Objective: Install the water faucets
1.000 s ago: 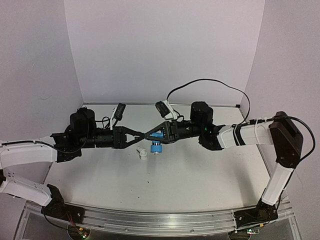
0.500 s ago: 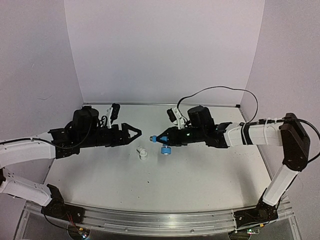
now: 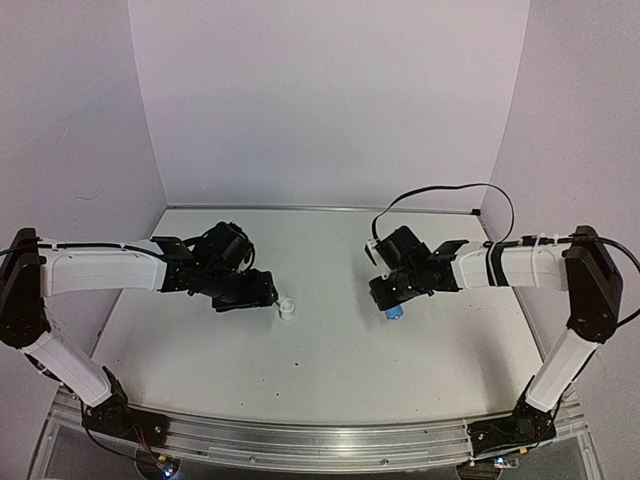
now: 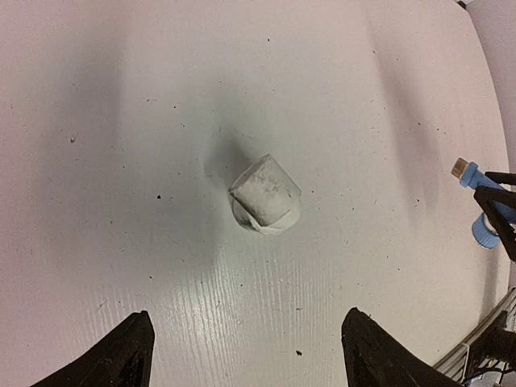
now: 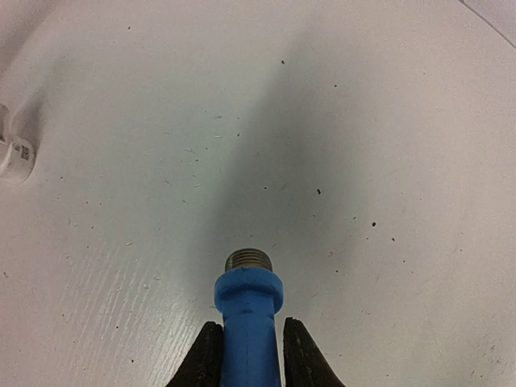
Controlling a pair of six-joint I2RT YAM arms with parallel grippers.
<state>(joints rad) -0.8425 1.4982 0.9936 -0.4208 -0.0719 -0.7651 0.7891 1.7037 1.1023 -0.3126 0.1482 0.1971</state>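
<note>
A small white cylindrical fitting (image 3: 287, 308) lies on the table just right of my left gripper (image 3: 262, 296). In the left wrist view the fitting (image 4: 265, 195) lies ahead of the gripper (image 4: 246, 351), whose fingers stand wide apart and empty. My right gripper (image 3: 392, 303) is shut on the bright-blue tap (image 3: 395, 313). In the right wrist view the tap (image 5: 248, 322) sticks out between the fingertips (image 5: 205, 355), its grey threaded end pointing away over the table. The tap also shows in the left wrist view (image 4: 482, 210) at the right edge.
The white table (image 3: 330, 370) has purple walls at the back and sides. A black cable (image 3: 440, 195) loops above the right arm. A metal rail (image 3: 320, 440) runs along the near edge. The white fitting (image 5: 14, 153) shows at the left edge of the right wrist view.
</note>
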